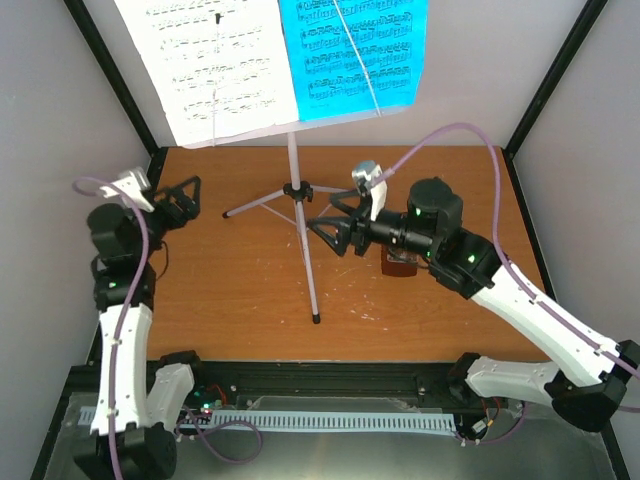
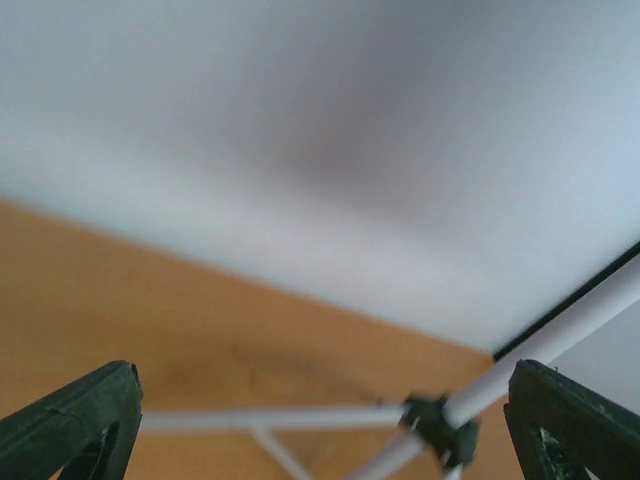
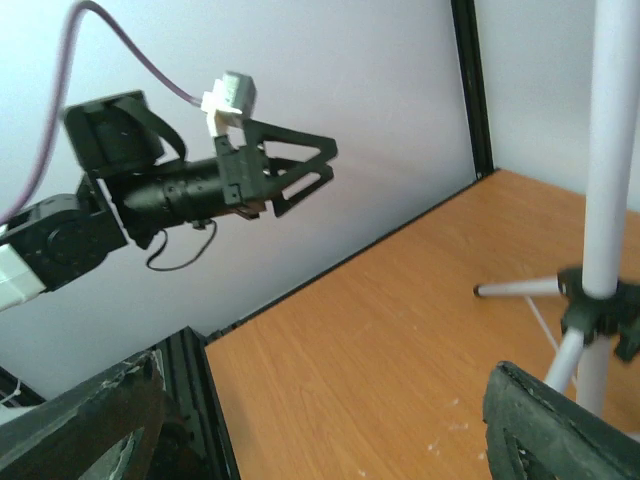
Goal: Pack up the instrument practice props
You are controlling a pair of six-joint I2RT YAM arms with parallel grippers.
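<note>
Closest to the lens, two dark fingers (image 2: 70, 425) of my left claw (image 1: 188, 203) sit at the bottom corners of the left wrist view. They are spread wide, with nothing in their grip and the music stand, table (image 1: 230, 300) and wall beyond. The two fingers (image 3: 560, 425) of my right claw (image 1: 325, 235) are likewise parted wide and grip nothing. That makes two claws, both empty. One white music stand (image 1: 297, 220) stands upright on the brown table between my two arms. Its pole rises just beside my right claw, not gripped, and well apart from the left one. From above I count two thin legs plainly, one running left and one coming toward my bases; a third I cannot make out behind my right claw. Two sheets lean on its desk side by side, one white sheet (image 1: 210, 70) on the left and one blue sheet (image 1: 350, 50) on the right. One small brown metronome (image 1: 400, 266) sits on the table to the right of the stand, mostly covered by my right arm.
</note>
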